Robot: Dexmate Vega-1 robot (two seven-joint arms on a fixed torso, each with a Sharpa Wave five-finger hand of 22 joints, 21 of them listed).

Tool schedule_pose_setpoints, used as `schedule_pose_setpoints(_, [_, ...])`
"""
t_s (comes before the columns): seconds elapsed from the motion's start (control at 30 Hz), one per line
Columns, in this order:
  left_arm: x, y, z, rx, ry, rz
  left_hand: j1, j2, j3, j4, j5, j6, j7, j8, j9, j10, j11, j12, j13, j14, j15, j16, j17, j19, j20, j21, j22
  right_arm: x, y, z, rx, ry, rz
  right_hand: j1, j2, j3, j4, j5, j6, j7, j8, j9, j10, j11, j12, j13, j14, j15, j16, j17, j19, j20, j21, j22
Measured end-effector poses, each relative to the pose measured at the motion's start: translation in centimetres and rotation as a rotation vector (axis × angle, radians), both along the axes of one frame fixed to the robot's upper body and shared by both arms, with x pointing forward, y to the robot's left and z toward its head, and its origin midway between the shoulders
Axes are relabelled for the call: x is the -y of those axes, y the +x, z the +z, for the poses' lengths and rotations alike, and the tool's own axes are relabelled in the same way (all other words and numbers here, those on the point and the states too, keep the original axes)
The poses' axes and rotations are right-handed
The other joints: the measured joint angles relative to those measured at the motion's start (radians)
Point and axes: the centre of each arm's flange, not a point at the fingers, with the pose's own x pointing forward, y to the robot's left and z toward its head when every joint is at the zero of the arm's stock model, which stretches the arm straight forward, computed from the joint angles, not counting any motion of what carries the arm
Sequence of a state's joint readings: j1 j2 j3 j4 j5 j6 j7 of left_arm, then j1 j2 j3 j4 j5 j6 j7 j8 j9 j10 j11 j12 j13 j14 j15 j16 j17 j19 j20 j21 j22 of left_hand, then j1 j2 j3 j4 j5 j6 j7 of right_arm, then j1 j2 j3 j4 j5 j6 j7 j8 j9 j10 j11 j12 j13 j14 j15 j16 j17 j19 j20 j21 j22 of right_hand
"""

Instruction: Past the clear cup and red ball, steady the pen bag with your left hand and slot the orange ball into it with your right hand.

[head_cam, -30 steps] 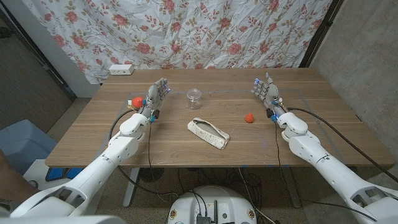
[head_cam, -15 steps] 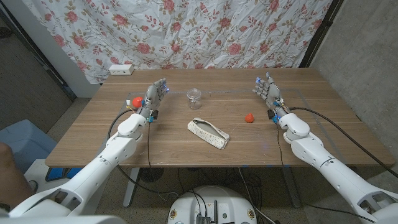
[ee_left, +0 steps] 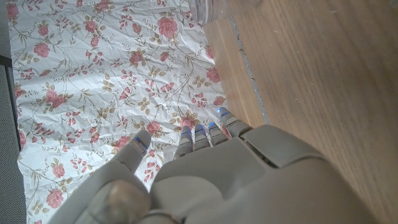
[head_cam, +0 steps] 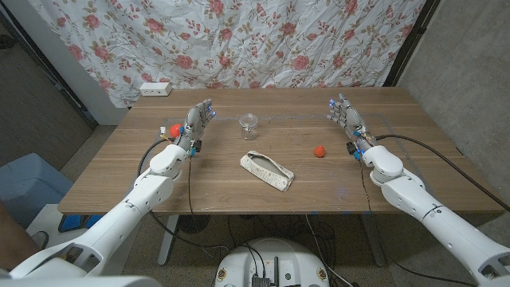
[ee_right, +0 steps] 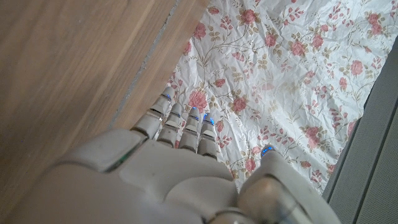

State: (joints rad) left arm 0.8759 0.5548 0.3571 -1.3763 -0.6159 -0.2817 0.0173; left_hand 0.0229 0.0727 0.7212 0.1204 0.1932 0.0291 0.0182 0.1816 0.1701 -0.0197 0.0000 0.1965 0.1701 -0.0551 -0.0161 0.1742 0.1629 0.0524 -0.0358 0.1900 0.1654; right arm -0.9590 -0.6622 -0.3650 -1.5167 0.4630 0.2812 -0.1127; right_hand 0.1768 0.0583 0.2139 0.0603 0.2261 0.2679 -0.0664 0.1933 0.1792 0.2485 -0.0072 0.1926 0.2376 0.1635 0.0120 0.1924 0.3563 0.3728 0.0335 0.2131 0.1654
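Backdrop: a floral cloth is hanging behind the worktop, and it is also showing past the fingers in both wrist views.
Worktop: a wooden worktop is carrying all the things.
Left robot hand: the left robot hand is standing over the worktop's left part with its fingers apart and reaching away from the robot, holding nothing; the left wrist view is showing the same spread fingers.
Right robot hand: the right robot hand is standing over the right part, fingers likewise apart and empty, as the right wrist view is also showing.
Pen bag: the pale pen bag is lying at an angle near the middle, between both arms and well apart from each.
Clear cup: the clear cup is standing upright beyond the bag.
Power strip: a white power strip is sitting at the far left corner.
Red ball: the red ball is lying right of the bag, near the right robot hand.
Orange ball: the orange ball is lying just beside the left robot hand, on its outer side, partly hidden.
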Motion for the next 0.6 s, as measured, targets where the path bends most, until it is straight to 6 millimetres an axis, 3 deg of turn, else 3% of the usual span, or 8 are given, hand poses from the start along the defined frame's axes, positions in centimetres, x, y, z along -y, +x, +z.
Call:
schedule_pose_setpoints(0.1, [0.1,-0.1,0.0,0.001,-0.003,0.004,0.000,0.000,-0.001,-0.004,0.000,0.006,-0.002,0.000,0.000,0.000,0.000,0.000,0.000,0.000,0.000,0.000,0.000,0.002,0.003,0.000,0.000,0.2,-0.5,0.1,0.022,-0.058,-0.038,0.000,0.000,0.002,-0.004,0.000,0.000,0.000,0.000,0.000,0.000,0.000,0.000,-0.001,0.003,-0.003,0.000,-0.004,-0.007,-0.007,0.000,0.000])
schedule_pose_setpoints(0.27, [0.4,-0.1,-0.3,-0.006,-0.016,0.006,0.005,0.005,0.002,-0.007,0.000,0.011,0.000,0.000,0.000,0.011,0.000,0.000,0.000,0.005,-0.005,0.000,0.000,0.005,0.005,0.000,0.000,0.4,-1.2,0.0,0.040,-0.123,-0.065,0.008,-0.008,0.004,-0.021,0.000,-0.026,-0.026,-0.007,0.000,-0.006,-0.006,0.000,-0.010,-0.003,-0.009,0.000,-0.019,-0.027,-0.002,-0.017,0.000])
schedule_pose_setpoints(0.5, [0.5,-0.1,-0.4,-0.012,-0.021,0.005,0.005,0.005,0.002,-0.015,0.000,0.011,-0.001,0.000,0.000,0.011,0.000,0.000,0.000,0.009,-0.009,0.000,0.000,0.005,0.005,0.000,0.000,0.6,-1.9,-0.1,0.076,-0.214,-0.107,0.008,-0.008,0.006,-0.031,0.000,-0.047,-0.040,-0.013,0.000,-0.023,-0.007,-0.004,-0.019,-0.021,-0.012,-0.004,-0.034,-0.072,-0.007,-0.034,0.000])
schedule_pose_setpoints(0.6, [0.4,0.0,-0.5,-0.018,-0.024,0.008,0.005,0.005,0.006,-0.019,0.000,0.016,-0.006,0.000,0.000,0.011,-0.001,0.000,0.000,0.009,-0.009,0.000,0.000,0.005,0.005,0.000,0.000,0.7,-2.1,-0.1,0.077,-0.226,-0.108,0.024,-0.024,0.009,-0.038,-0.002,-0.062,-0.054,-0.016,0.000,-0.041,-0.012,-0.008,-0.023,-0.038,-0.018,-0.004,-0.040,-0.097,-0.003,-0.040,0.000])
